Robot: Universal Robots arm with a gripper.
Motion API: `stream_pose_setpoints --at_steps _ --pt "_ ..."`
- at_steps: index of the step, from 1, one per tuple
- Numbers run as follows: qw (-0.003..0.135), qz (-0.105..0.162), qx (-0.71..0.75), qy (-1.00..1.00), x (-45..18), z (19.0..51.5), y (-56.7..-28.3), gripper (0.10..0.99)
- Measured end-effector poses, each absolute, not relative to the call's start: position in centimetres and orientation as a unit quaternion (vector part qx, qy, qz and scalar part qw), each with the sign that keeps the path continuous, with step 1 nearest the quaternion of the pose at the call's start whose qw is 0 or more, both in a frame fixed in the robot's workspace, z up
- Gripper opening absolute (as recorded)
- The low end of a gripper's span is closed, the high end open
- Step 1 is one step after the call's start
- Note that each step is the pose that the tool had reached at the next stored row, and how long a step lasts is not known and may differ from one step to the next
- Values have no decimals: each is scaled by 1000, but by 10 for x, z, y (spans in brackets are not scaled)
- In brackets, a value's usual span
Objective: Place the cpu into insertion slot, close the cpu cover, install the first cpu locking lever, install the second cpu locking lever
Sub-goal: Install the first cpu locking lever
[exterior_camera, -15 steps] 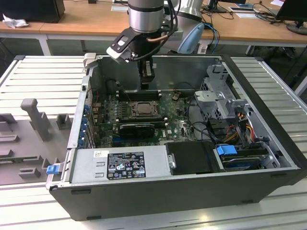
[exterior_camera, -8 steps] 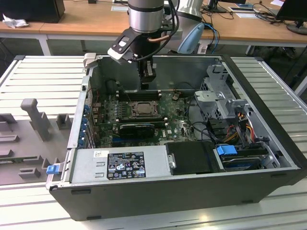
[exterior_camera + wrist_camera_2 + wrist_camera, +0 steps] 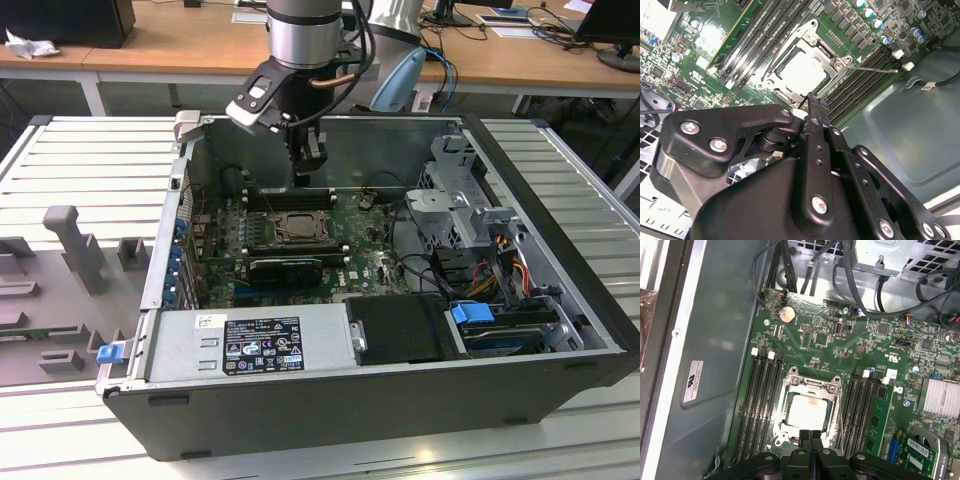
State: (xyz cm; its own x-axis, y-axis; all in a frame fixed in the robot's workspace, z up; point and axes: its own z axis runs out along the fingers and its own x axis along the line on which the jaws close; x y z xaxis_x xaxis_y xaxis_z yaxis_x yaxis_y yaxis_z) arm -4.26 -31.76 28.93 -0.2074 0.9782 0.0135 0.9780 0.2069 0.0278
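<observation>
Exterior view: the black two-finger gripper [image 3: 302, 176] hangs inside the open dark metal computer case [image 3: 420, 400], just over the small square metal-rimmed insertion slot [image 3: 298, 228].

Second wrist view: jaws clenched together, empty. The pale silver-grey square cpu [image 3: 802, 70] sits in the slot, and the thin grey metal cpu cover [image 3: 832, 51] lies down around it. One thin wire locking lever [image 3: 875, 70] juts sideways, seemingly unlatched.

First wrist view: the tip is just beside the slot's rim. Judgement: lever work is in hand. Press the wire squarely, keeping clear of the long black memory slots [image 3: 762, 400].

No print can be made out: a black label [image 3: 262, 343] and a small white sticker [image 3: 206, 321] on the power supply [image 3: 175, 360], and a white label [image 3: 692, 381] on the case wall [image 3: 715, 315].
</observation>
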Motion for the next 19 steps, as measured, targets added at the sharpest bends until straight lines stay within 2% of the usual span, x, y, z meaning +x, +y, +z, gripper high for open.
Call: stream_pose_setpoints --at_steps 19 --pt "3 15 579 815 -43 289 -318 106"
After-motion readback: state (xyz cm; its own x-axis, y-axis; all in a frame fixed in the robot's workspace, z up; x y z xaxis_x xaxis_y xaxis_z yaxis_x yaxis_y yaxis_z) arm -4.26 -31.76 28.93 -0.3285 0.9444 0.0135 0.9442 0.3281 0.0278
